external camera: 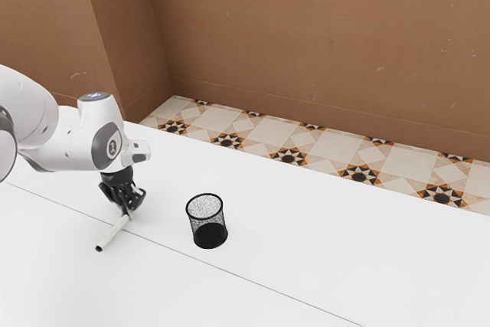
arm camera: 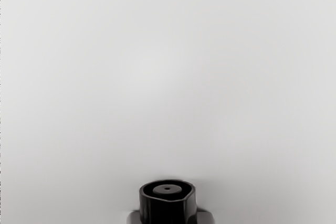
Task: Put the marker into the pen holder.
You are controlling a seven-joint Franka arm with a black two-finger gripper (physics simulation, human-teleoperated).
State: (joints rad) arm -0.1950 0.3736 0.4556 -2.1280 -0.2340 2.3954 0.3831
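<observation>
In the exterior view my gripper [external camera: 126, 209] points down at the white marker [external camera: 112, 234], holding it near one end between its fingers. The marker slants away from the hand toward the exterior view's lower left, its far tip black. Whether it touches the table cannot be told. The wrist view has the marker's black end [arm camera: 168, 205] between the two grey fingertips of my gripper [arm camera: 169, 217], one against each side. The black mesh pen holder [external camera: 207, 220] stands upright, apart from the gripper, near the exterior view's middle.
The white table [external camera: 321, 258] has a thin dark seam running past the marker and the pen holder. Beyond its far edge lie a patterned tile floor [external camera: 260, 137] and brown walls [external camera: 306, 36].
</observation>
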